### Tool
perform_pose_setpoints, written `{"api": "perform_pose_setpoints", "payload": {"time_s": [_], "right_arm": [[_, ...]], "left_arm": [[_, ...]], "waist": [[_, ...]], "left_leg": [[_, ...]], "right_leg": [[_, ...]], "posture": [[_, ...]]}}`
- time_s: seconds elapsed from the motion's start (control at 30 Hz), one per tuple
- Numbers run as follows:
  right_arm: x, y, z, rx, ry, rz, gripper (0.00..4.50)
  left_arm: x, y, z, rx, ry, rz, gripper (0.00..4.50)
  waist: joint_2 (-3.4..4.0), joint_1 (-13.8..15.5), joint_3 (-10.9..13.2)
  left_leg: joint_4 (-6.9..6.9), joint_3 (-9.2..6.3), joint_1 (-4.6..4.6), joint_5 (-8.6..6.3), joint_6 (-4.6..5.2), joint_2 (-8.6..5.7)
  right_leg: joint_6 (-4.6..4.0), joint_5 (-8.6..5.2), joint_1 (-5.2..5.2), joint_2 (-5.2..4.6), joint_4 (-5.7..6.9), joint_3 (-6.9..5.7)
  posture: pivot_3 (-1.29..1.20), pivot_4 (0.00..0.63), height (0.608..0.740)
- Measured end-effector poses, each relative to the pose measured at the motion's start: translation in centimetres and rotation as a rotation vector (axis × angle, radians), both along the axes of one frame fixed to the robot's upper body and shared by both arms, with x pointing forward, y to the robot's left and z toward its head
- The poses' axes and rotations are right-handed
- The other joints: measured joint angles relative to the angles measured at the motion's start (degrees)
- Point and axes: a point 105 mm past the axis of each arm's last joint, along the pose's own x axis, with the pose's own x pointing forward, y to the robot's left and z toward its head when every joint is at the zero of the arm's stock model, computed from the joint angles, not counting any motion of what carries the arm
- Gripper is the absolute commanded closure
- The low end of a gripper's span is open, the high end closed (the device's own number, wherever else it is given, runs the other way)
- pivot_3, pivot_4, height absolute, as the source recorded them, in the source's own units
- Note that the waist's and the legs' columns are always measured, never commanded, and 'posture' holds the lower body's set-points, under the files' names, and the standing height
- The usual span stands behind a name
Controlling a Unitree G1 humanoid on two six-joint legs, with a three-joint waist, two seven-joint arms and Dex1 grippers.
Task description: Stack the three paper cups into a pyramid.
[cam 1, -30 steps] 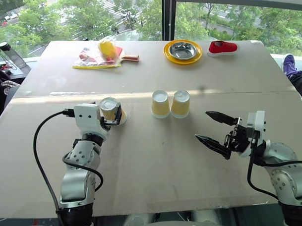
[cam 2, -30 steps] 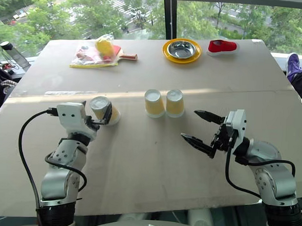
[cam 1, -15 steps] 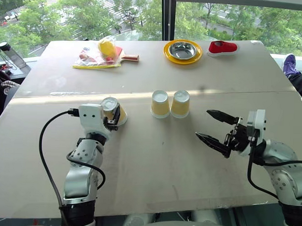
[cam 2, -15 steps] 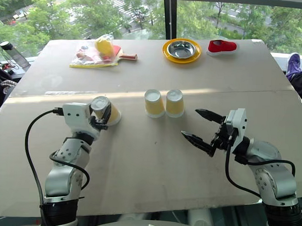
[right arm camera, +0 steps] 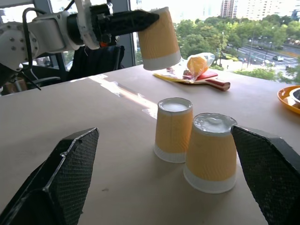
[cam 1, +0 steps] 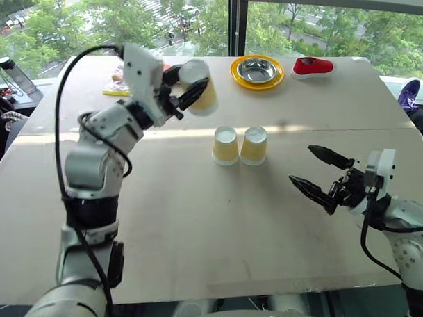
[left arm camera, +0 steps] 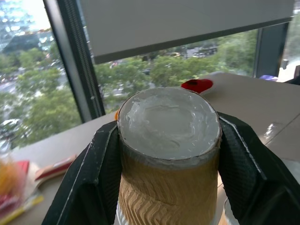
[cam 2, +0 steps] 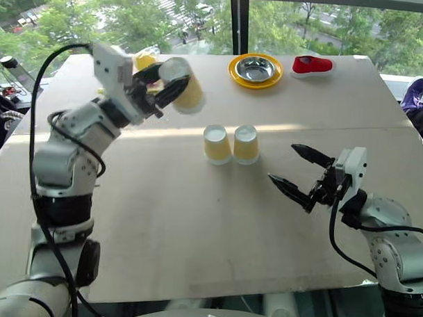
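Note:
Two paper cups stand upside down, side by side and touching, at the middle of the table. The third paper cup hangs tilted in the air above and to the left of them, with my left gripper shut on its ribbed sides. In the left wrist view its white base faces the camera between both black fingers. My right gripper hovers open just right of the standing pair, nothing between its fingers. No pyramid stands on the table.
At the table's far side sit a yellow-rimmed steel dish, a red shoe and a plastic bag with a paddle. A bottle stands off the left edge. Bare tabletop lies in front of the cups.
My left gripper shut on the cup that stood upside down at the left and raised it up and to the right. The right gripper drifted slightly right, still open.

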Motion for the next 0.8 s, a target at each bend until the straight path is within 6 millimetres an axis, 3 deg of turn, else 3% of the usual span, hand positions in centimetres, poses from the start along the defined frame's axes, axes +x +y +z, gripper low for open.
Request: {"api": "perform_pose_setpoints", "payload": {"time_s": [0.13, 0.23, 0.33, 0.53, 0.8], "right_arm": [[0.1, -0.6, 0.4, 0.005, -0.017, -0.033, 0.00], [0.2, -0.9, 0.5, 0.010, -0.027, -0.058, 0.00], [0.0, -1.0, 0.6, 0.014, -0.034, -0.071, 0.00], [-0.4, -1.1, 0.4, 0.021, -0.033, -0.095, 0.00], [-0.4, -1.7, 1.0, 0.032, -0.052, -0.135, 0.00]], "left_arm": [[0.7, -3.3, 1.0, 0.039, 0.040, -0.191, 2.05], [0.9, -4.8, 0.0, 0.098, 0.090, -0.292, 2.05], [1.3, -5.3, -0.9, 0.122, 0.134, -0.331, 2.05], [1.1, -6.0, -0.8, 0.152, 0.129, -0.387, 2.05], [1.1, -5.4, -2.3, 0.183, 0.181, -0.380, 2.05]], "waist": [[-0.01, -0.25, 0.01], [-0.01, -0.58, 0.01], [-0.01, -0.71, 0.01], [-0.01, -0.84, 0.01], [-0.01, -0.97, 0.01]], "left_leg": [[0.03, -0.04, -0.02, 0.00, 0.00, 0.00], [0.04, -0.03, -0.02, 0.00, 0.00, 0.00], [0.09, -0.08, -0.06, 0.00, 0.00, 0.00], [0.26, -0.12, -0.16, 0.00, 0.00, 0.00], [0.33, -0.21, -0.17, 0.00, 0.00, 0.00]], "right_leg": [[0.00, 0.00, -0.03, 0.02, 0.05, -0.01], [0.00, 0.00, -0.03, 0.02, 0.06, 0.03], [0.00, 0.00, -0.03, 0.02, 0.06, -0.02], [0.00, 0.00, -0.03, 0.02, 0.08, -0.05], [0.01, 0.00, -0.02, 0.02, 0.14, -0.04]], "posture": [[0.00, 0.150, 0.740], [0.00, 0.150, 0.740], [0.00, 0.150, 0.740], [0.00, 0.150, 0.740], [0.00, 0.150, 0.740]]}}
